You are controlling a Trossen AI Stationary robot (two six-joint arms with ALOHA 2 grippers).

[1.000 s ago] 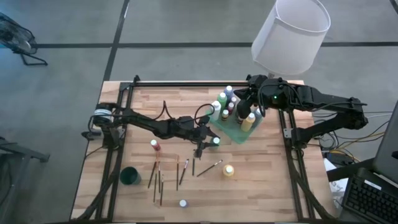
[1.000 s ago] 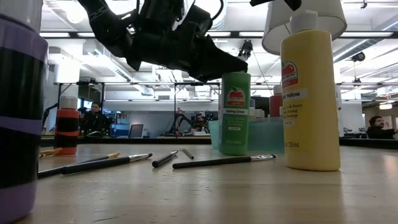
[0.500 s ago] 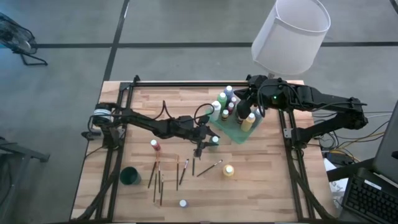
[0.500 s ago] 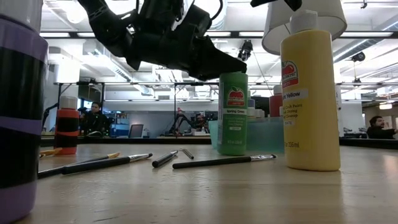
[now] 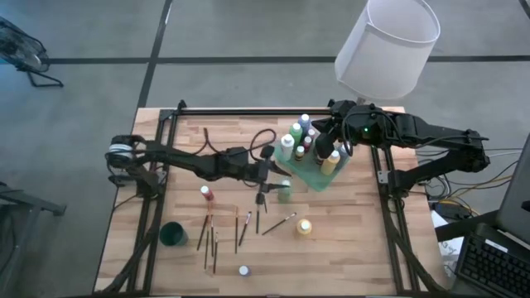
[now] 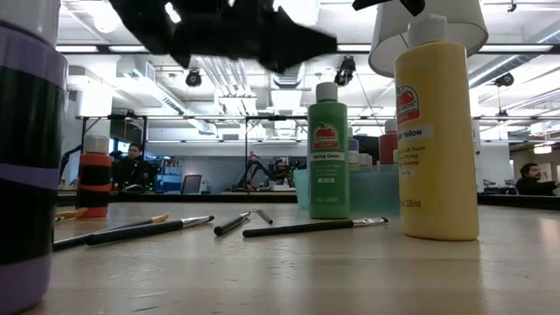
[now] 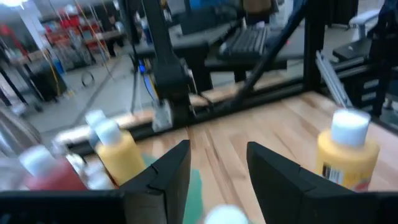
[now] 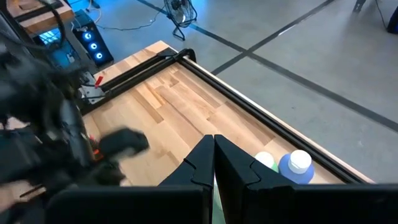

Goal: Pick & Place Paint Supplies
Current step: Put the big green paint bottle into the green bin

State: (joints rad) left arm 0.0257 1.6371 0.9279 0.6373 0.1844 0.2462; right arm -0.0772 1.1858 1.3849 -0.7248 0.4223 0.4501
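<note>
The left gripper (image 5: pixel 267 175) hangs above the middle of the table with its fingers (image 7: pixel 163 176) parted and nothing between them; the low view shows it raised clear of the green bottle (image 6: pixel 327 150), which stands free on the wood just beside the translucent green tray (image 5: pixel 308 175). The white cap of that bottle sits right under the gap between the fingers in the left wrist view. The right gripper (image 5: pixel 325 132) waits over the tray with its fingers pressed together, holding nothing, above the cluster of bottles already standing inside.

Further out, a yellow bottle (image 5: pixel 305 227) stands alone toward the front of the table, a red bottle (image 5: pixel 206 193) to the left, a small white-capped bottle (image 5: pixel 243 270) near the front edge, and several brushes (image 5: pixel 210 240) lie scattered between them. A dark green cup (image 5: pixel 173 234) sits at the front left.

As I judge it, the risk is the green bottle: it is tall and narrow, so a sideways brush from a descending finger would tip it against the tray wall. A low sweep toward the brushes could also roll them apart.
</note>
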